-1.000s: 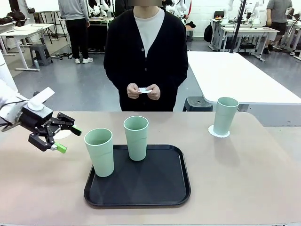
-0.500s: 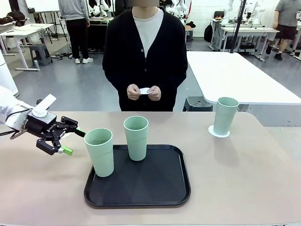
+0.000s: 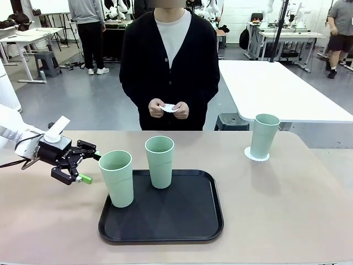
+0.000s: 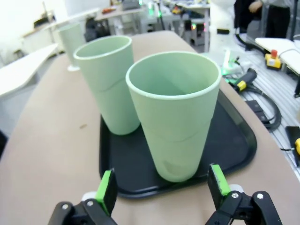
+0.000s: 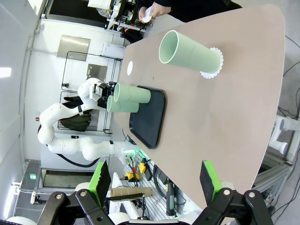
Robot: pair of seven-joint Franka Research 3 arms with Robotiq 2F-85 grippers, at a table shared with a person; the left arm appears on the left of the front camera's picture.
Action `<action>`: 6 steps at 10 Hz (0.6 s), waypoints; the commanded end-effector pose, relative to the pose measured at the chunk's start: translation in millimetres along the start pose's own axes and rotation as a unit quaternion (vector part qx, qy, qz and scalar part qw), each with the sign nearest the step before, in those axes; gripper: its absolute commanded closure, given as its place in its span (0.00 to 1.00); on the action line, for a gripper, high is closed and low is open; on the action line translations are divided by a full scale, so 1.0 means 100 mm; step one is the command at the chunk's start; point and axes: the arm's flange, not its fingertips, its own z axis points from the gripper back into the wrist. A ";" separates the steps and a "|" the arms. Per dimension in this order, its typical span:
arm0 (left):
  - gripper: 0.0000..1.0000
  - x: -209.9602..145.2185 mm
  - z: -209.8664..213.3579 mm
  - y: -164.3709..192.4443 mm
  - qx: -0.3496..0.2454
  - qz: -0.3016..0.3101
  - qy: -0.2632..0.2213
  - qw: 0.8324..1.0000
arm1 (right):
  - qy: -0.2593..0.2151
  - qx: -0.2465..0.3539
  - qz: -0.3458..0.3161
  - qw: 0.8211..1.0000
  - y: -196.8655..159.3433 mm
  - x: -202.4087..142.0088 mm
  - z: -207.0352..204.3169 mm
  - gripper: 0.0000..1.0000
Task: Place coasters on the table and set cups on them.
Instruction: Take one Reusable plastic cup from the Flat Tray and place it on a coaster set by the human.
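Left of the black tray (image 3: pixel 165 221), your left gripper (image 3: pixel 91 167) gapes beside the near cup (image 3: pixel 117 178) on its left edge; a second cup (image 3: pixel 159 162) stands at its back. Right of it, a third cup (image 3: pixel 263 136) sits on a coaster (image 3: pixel 257 157); your right gripper (image 5: pixel 154 180) is spread too.

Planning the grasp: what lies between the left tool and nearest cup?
Only bare table and tray rim separate left tool from cup, per the left wrist view.

floor: grey (image 3: pixel 94 105) | white table (image 3: pixel 276 88) right | stool (image 3: pixel 48 62) far left
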 end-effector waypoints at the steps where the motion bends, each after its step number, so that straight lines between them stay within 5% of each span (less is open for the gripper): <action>1: 0.00 0.04 -0.11 0.08 0.002 -0.021 -0.011 1.000 | -0.005 0.004 -0.002 1.000 0.02 0.02 -0.01 0.00; 6: 0.00 0.12 -0.40 0.17 -0.026 -0.027 -0.015 0.999 | -0.005 0.004 -0.002 1.000 0.02 0.02 -0.01 0.00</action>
